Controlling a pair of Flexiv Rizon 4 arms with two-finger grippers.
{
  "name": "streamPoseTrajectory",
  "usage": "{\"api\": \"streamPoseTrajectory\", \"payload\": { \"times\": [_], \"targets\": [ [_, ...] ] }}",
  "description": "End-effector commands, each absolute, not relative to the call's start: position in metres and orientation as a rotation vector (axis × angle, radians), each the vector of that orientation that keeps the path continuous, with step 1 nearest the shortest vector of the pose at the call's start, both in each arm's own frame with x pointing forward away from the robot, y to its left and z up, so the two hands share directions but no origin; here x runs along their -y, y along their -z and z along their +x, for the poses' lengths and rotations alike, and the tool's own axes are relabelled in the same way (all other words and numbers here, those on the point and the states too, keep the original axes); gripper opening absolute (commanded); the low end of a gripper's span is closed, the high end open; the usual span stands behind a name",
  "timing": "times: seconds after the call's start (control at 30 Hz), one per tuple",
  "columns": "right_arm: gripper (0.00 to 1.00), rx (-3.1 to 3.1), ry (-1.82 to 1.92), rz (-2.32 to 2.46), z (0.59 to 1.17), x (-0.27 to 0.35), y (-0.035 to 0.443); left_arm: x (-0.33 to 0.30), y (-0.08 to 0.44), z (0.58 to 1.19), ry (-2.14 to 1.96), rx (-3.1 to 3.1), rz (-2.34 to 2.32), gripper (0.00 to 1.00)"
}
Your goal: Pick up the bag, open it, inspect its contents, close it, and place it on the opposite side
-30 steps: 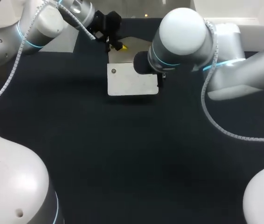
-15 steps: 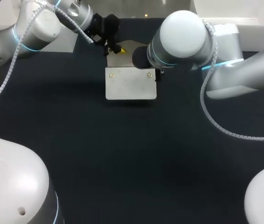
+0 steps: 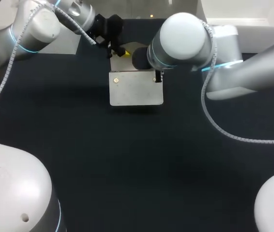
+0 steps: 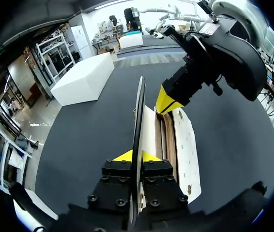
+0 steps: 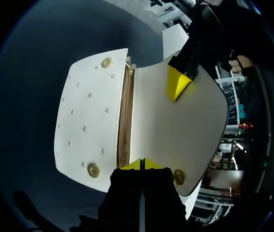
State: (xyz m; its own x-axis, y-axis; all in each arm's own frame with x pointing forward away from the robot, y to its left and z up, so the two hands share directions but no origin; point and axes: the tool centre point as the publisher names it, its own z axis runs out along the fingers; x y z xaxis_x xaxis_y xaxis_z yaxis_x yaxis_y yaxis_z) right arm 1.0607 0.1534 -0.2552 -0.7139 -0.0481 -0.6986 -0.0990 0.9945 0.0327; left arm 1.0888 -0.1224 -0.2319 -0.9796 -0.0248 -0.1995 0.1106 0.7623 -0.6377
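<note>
The flat white leather bag with gold studs [image 3: 136, 89] is held open above the dark table [image 3: 127, 159], at the far side. The left gripper [image 4: 137, 155] pinches its lifted flap [image 5: 190, 125]. The right gripper [image 5: 143, 163], fingers pressed close, pinches the bag's edge by the opening

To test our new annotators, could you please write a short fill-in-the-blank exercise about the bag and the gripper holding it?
1. The bag, seen against the dark table, is ____ in colour.
2. The bag is ____, so its brown lining shows.
3. The left gripper pinches the bag's ____ edge-on between its yellow tips.
Missing words: white; open; flap.
</note>
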Motion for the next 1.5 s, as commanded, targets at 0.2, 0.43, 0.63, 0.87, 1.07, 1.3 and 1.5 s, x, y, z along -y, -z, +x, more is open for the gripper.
{"api": "streamPoseTrajectory", "payload": {
  "times": [0.2,0.43,0.63,0.87,1.07,1.3,1.5],
  "targets": [
    [0.00,-2.404,-0.079,-0.090,1.067,-0.157,0.274,0.120,0.225,1.087,1.047,-2.756,0.046,0.00],
    [0.00,-2.431,-0.083,-0.077,1.059,-0.157,0.283,0.119,0.225,1.089,1.072,-2.749,-0.004,0.00],
    [0.00,-2.446,-0.103,-0.063,1.048,-0.159,0.287,0.118,0.226,1.090,1.094,-2.742,-0.037,0.00],
    [0.00,-2.459,-0.115,-0.068,1.044,-0.163,0.292,0.121,0.226,1.088,1.130,-2.748,-0.031,0.00],
    [0.00,-2.460,-0.114,-0.075,1.049,-0.167,0.293,0.122,0.221,1.084,1.153,-2.745,-0.017,0.00],
    [0.00,-2.469,-0.077,-0.077,1.058,-0.167,0.298,0.121,0.218,1.081,1.174,-2.744,0.012,0.00],
    [0.00,-2.504,-0.061,-0.090,1.059,-0.165,0.307,0.121,0.218,1.081,1.214,-2.762,0.040,0.00]
  ]
}}
